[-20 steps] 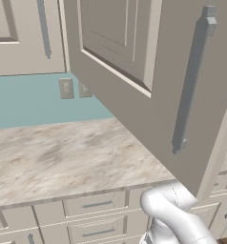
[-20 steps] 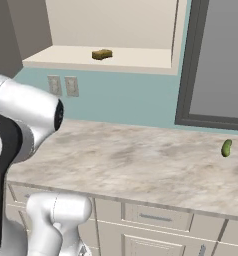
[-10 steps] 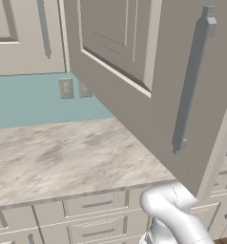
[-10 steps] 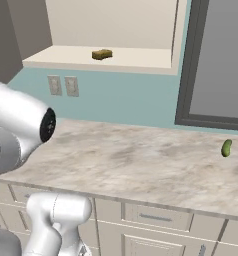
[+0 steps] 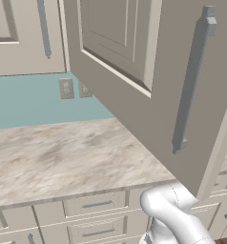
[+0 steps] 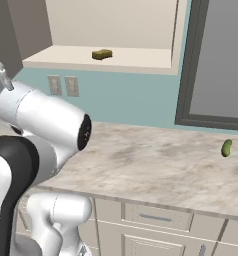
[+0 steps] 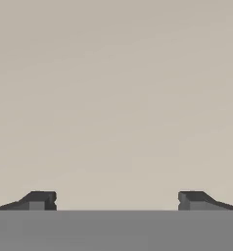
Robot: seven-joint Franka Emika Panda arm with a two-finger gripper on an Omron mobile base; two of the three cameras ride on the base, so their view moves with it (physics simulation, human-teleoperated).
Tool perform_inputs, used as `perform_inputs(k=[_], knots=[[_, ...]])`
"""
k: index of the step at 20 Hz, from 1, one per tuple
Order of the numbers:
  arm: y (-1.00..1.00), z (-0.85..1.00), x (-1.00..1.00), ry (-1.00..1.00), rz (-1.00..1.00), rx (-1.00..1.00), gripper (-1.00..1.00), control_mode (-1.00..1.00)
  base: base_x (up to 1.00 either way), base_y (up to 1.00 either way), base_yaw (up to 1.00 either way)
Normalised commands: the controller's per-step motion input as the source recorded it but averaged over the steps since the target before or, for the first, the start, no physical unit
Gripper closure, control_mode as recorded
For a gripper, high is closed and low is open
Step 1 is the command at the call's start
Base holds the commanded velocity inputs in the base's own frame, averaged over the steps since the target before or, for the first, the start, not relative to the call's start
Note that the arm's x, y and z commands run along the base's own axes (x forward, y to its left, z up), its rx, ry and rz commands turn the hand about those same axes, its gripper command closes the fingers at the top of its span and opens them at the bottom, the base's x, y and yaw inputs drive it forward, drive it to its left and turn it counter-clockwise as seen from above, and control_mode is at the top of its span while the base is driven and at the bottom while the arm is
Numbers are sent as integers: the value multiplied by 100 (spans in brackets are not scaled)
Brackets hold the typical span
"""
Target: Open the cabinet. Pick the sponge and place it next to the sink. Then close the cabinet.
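Observation:
The cabinet door (image 5: 134, 76) stands swung wide open, its long grey bar handle (image 5: 194, 81) facing the left base view. Inside the open cabinet, the yellow-tan sponge (image 6: 102, 54) lies on the pale shelf (image 6: 71, 59). My gripper (image 7: 116, 201) is open, its two dark fingertips (image 7: 39, 200) far apart with nothing between them, facing a plain beige surface close up. The arm's white and dark links (image 6: 41, 130) rise at the left of the right base view. The sink is out of view.
A marbled counter (image 6: 156, 170) runs below the cabinet, with beige drawers (image 5: 94, 205) under it. A small green pickle-like thing (image 6: 226, 147) lies on the counter at the right. Two wall outlets (image 6: 62, 85) sit on the teal backsplash. A dark-framed panel (image 6: 218, 60) stands right of the cabinet.
The arm's upper links have shifted in the right base view, the dark joint moving right and lower. The door, sponge and counter stay put.

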Motion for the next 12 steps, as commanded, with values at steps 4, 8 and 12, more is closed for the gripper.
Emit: perform_inputs(k=[4,8,12], knots=[[-96,0,3,2,-6,-26,-100,-100,0,0,0],[-100,0,9,5,-9,-36,-100,-100,0,0,0],[-100,0,11,4,-4,-31,-100,-100,0,0,0]])
